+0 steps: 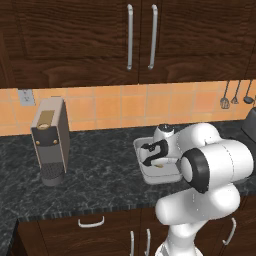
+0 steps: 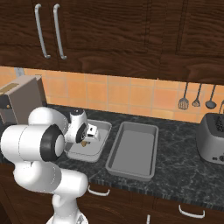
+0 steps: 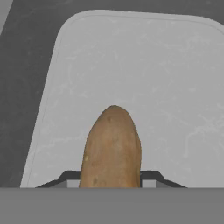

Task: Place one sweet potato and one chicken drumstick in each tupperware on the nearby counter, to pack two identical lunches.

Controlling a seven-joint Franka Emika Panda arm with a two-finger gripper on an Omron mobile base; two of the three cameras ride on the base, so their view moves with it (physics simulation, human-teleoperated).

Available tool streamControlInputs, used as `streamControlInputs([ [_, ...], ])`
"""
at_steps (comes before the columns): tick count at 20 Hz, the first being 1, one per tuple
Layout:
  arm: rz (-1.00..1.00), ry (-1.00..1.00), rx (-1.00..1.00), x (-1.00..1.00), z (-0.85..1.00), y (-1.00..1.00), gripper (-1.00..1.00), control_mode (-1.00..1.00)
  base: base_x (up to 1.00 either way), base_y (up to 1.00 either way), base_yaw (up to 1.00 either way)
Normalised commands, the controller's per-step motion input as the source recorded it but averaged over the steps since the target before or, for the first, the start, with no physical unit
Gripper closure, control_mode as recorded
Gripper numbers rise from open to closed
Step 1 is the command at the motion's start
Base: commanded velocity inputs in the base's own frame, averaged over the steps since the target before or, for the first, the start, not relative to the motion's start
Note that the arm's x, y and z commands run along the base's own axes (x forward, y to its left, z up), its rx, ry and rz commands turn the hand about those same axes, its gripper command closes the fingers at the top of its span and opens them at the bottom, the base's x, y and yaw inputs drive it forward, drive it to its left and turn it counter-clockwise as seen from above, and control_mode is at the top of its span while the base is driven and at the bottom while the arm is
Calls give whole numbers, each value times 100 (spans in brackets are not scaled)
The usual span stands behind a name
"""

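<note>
Tool (image 3: pixel 111 183) pinching one sweet potato (image 3: pixel 112 146), fingertips (image 3: pixel 151 177) pressed against its two flanks in the hand view. Held above the floor of the squarish tupperware (image 2: pixel 101 127), tapered end of the sweet potato pointing away from the tool; contact between tuber and container floor not determinable. Seen in the left base view as a small tan patch (image 1: pixel 158 165) under the tool (image 1: pixel 150 161), inside the container rim (image 1: pixel 137 145). Longer tupperware (image 2: pixel 131 151) positioned just beside the squarish one, on the tool's right side in the right base view, resting on the dark marbled bench (image 2: pixel 179 170). Coffee machine (image 1: pixel 50 140) standing well apart to the tool's left. Toaster (image 2: pixel 212 140) located far to the tool's right. Utensils (image 2: pixel 195 97) hanging on the tiled wall beyond. No legible brand, label or writing on any item.
</note>
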Motion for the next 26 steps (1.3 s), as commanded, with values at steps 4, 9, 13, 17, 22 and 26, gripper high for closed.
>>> streamControlInputs([
  [4, 0, 0, 0, 7, -21, 11, 100, -100, 0, 0, 0],
  [9, 0, -2, 0, 0, -7, 7, -100, -100, 0, 0, 0],
  [13, 0, -7, 0, -8, 17, 7, -100, -100, 0, 0, 0],
  [17, 0, -14, 0, -35, 43, 0, -100, -100, 0, 0, 0],
  [22, 0, -15, 0, -69, 65, 0, -100, -100, 0, 0, 0],
  [26, 0, -17, 0, -77, 91, 0, -100, -100, 0, 0, 0],
])
